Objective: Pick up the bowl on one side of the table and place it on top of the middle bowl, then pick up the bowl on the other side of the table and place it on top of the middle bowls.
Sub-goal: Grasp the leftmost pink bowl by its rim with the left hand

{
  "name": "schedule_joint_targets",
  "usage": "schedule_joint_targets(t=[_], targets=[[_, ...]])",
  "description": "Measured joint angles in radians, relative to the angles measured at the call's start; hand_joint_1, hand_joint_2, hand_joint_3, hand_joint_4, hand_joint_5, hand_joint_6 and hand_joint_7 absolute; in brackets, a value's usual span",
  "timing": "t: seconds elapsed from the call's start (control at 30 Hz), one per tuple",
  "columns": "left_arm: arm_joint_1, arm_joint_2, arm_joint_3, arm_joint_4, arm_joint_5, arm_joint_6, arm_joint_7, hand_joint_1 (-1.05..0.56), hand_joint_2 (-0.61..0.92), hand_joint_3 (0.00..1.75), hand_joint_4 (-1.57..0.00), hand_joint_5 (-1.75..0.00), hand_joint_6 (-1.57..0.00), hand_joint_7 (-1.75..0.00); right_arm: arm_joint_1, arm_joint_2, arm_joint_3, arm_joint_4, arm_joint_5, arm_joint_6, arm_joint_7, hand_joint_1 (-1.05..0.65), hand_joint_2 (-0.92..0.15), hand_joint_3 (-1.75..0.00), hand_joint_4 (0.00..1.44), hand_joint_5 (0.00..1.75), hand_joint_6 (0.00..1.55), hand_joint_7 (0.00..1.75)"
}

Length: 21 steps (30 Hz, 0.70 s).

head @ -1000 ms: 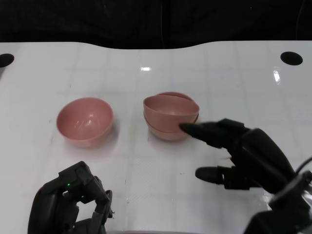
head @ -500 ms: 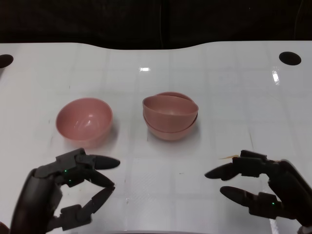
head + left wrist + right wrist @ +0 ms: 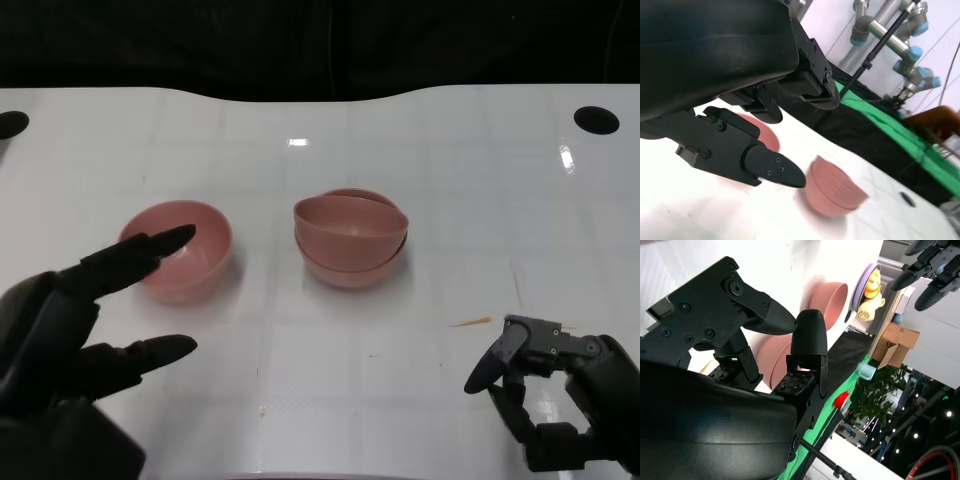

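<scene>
Two bowls [image 3: 350, 240] being seen stacked mid-table [image 3: 450, 150], upper one tilted in lower. Third bowl [image 3: 180, 248] sitting alone, well apart on left side. Left hand [image 3: 70, 335] being held just before third bowl, fingers [image 3: 135, 258] spread apart, nothing gripped, one fingertip overlapping bowl rim in head view. Right hand [image 3: 555, 385] being held low at near right, fingers curled inward, empty.

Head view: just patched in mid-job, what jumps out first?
Two glossy pink plastic bowls sit nested at the middle of the white table, the upper one tilted. A single matching pink bowl stands to their left, with the black left hand open beside it. The black right hand hangs curled and empty at the near right edge.
</scene>
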Motion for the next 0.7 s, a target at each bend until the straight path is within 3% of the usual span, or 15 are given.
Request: schedule_joint_targets(t=[0.13, 0.4, 0.7], targets=[[-0.053, 0.022, -0.065, -0.009, 0.225, 0.091, 0.022, -0.54, 0.92, 0.07, -0.46, -0.07, -0.36, 0.00, -0.005, 0.023, -0.009, 0.020, -0.004, -0.003, 0.012, -0.20, -0.44, -1.31, 0.90, 1.75, 0.76, 1.51], [-0.217, 0.012, -0.228, 0.065, 0.535, 0.337, 0.018, -0.52, 0.89, 0.01, -0.46, -0.06, -0.37, -0.01, -0.009, 0.047, -0.034, 0.043, -0.012, -0.008, 0.031, -0.22, -0.45, -1.29, 0.89, 1.75, 0.76, 1.52], [-0.374, -0.003, -0.353, 0.301, 0.639, 0.490, 0.020, -0.52, 0.91, 0.01, -0.53, -0.07, -0.42, -0.01, -0.005, 0.064, -0.039, 0.039, -0.020, -0.005, 0.040, -0.22, -0.45, -1.28, 0.89, 1.75, 0.76, 1.52]])
